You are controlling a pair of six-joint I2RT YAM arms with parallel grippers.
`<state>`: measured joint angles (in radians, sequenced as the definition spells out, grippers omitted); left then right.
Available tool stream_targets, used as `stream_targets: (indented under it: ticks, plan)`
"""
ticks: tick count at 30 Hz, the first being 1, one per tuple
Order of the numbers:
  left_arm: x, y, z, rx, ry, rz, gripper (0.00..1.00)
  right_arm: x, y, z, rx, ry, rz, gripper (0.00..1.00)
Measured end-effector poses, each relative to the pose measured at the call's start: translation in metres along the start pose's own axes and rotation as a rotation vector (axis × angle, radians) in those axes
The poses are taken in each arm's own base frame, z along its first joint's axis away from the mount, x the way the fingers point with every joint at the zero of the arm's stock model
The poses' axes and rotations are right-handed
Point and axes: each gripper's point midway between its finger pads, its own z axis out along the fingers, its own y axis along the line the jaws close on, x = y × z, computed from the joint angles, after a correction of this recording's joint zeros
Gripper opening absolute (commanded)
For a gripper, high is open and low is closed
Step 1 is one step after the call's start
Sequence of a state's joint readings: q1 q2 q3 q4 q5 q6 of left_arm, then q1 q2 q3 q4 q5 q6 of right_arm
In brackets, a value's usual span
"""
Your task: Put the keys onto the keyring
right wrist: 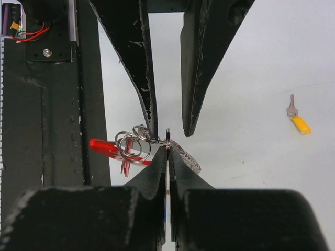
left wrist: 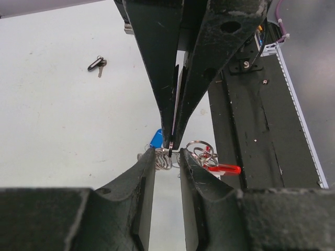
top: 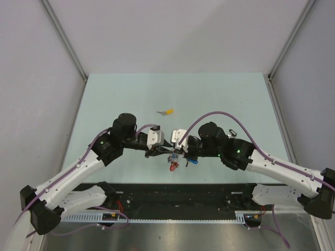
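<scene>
My right gripper (right wrist: 168, 151) is shut on the thin silver keyring (right wrist: 167, 137), which shows edge-on just above its tips. A short chain (right wrist: 187, 158) and several small rings (right wrist: 133, 146) hang beside it, joined to the red strap (right wrist: 102, 146). My left gripper (left wrist: 167, 156) faces it tip to tip, and its jaws stand narrowly open on either side of the held keyring (left wrist: 171, 146). A blue key cap (left wrist: 156, 138) shows just behind the cluster. In the top view both grippers meet over the near middle of the table, above the cluster (top: 172, 164). The yellow-capped key (top: 167, 111) lies apart, farther back.
A small black ring with a key (left wrist: 97, 64) lies on the table away from the cluster. The black base plate (right wrist: 47, 130) with cable channels runs along the near edge, close under the red strap. Grey walls enclose the pale green table (top: 115, 99).
</scene>
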<state>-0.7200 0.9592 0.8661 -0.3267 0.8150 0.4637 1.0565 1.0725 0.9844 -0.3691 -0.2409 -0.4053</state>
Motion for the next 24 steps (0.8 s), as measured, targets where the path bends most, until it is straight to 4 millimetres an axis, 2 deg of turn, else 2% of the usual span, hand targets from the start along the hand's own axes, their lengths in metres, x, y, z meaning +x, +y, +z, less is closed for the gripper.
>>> stream_targets:
  ticks: [9,24]
  plan:
    - [0.007,-0.003,0.004,0.019,0.020,-0.013,0.28,0.000,0.003,0.001,-0.004,0.003,-0.004,0.00]
    - [0.012,-0.006,0.008,0.037,0.039,-0.024,0.14,0.002,0.006,0.001,-0.012,0.020,-0.019,0.00]
